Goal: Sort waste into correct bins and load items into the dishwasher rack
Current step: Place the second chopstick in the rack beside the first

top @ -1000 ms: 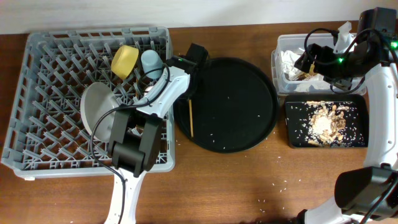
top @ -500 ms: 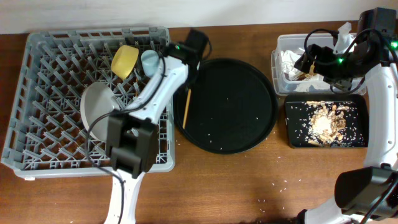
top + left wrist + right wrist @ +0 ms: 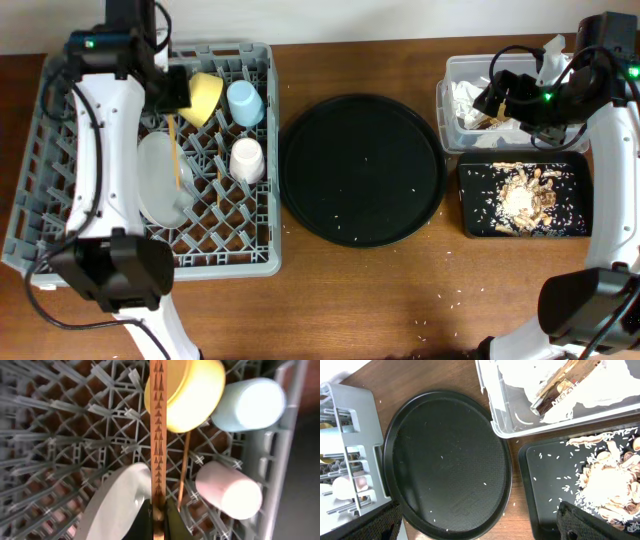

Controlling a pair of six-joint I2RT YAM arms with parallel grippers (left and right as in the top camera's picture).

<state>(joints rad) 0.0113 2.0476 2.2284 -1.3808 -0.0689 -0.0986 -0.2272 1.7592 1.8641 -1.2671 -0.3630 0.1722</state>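
- Dishwasher rack [image 3: 230, 263]: large square grey plastic crate with a lattice of dividers and pegs; the landmark for every entry below.
- Yellow bowl [image 3: 205, 95]: inside the rack, near its far wall, tipped on edge.
- Small light-blue cup [image 3: 245, 102]: inside the rack, just beside the bowl, towards the rack's tray-side wall.
- Small pink cup [image 3: 227, 492]: inside the rack, upside down, nearer than the blue cup.
- Pale round plate [image 3: 158, 190]: inside the rack, standing tilted near its middle.
- Thin wooden chopstick with a printed pattern [image 3: 158, 435]: over the rack interior, crossing the bowl's rim and the plate's edge. Whether it touches the lattice cannot be told.
- Second, plain wooden chopstick [image 3: 184, 467]: lying in the rack between the plate and the pink cup.
- Left gripper [image 3: 159, 517]: above the rack, jaws clamped on the patterned chopstick.
- Large round black tray [image 3: 362, 168]: on the table just beside the rack, holding a few rice crumbs.
- Clear rectangular plastic tub [image 3: 447, 108]: beyond the round tray from the rack, holding crumpled white paper napkins [image 3: 468, 98] and a gold-brown wrapper [image 3: 560, 390].
- Shallow black rectangular tray [image 3: 470, 215]: well apart from the rack, next to the tub, holding beige-brown food scraps [image 3: 522, 198].
- Right gripper [image 3: 477, 510]: well apart from the rack, over the tub, jaws spread wide, holding nothing.
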